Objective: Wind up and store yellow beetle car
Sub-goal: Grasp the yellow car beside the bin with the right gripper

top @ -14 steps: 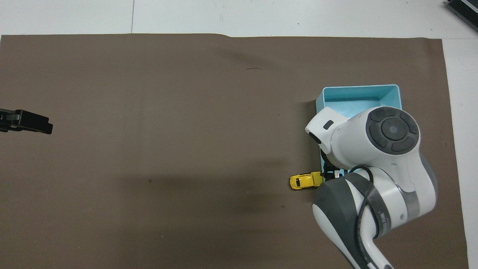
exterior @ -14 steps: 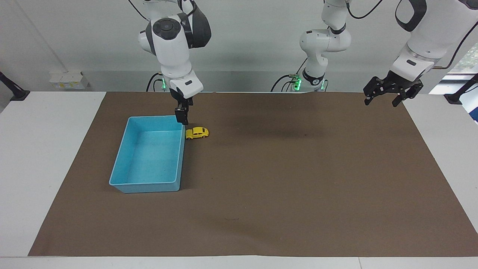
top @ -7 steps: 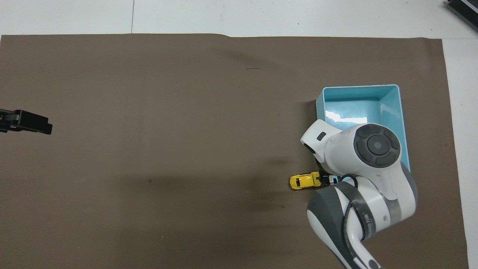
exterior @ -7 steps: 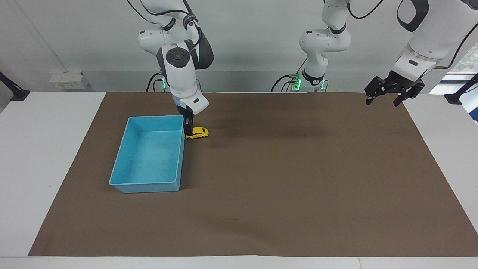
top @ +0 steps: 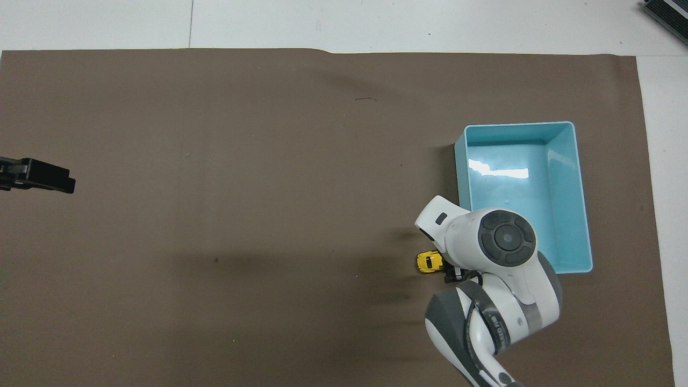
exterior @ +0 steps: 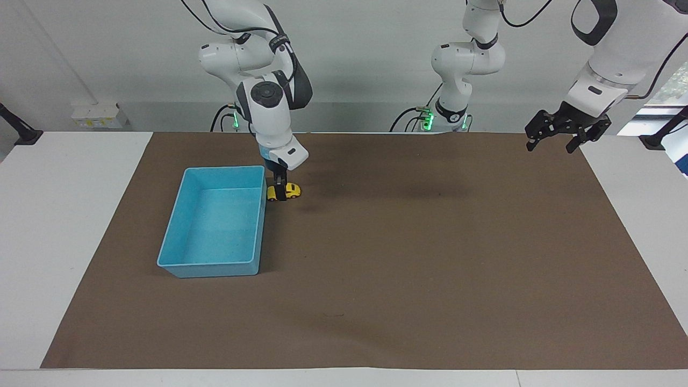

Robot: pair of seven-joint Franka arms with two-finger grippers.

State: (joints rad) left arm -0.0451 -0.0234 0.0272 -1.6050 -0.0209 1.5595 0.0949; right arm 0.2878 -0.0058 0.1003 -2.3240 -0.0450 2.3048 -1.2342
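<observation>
The right gripper, its black fingers spread, stands straight down over the tiny yellow beetle-bodied toy car, still above the body and not yet straddling it. The car sits on the brown mat just beside the light blue rectangular plastic bin, at the bin's corner nearest the robots, its long axis running away from the bin wall toward the left arm's end. The left gripper, also spread, waits well apart.

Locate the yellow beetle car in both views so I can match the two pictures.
Facing view: the yellow beetle car sits on the brown mat, partly covered by the right gripper that is still above it.
Overhead view: the car peeks out from under the right arm's wrist.
Shared landmark: the blue bin; the car lies beside its corner nearest the robots.
</observation>
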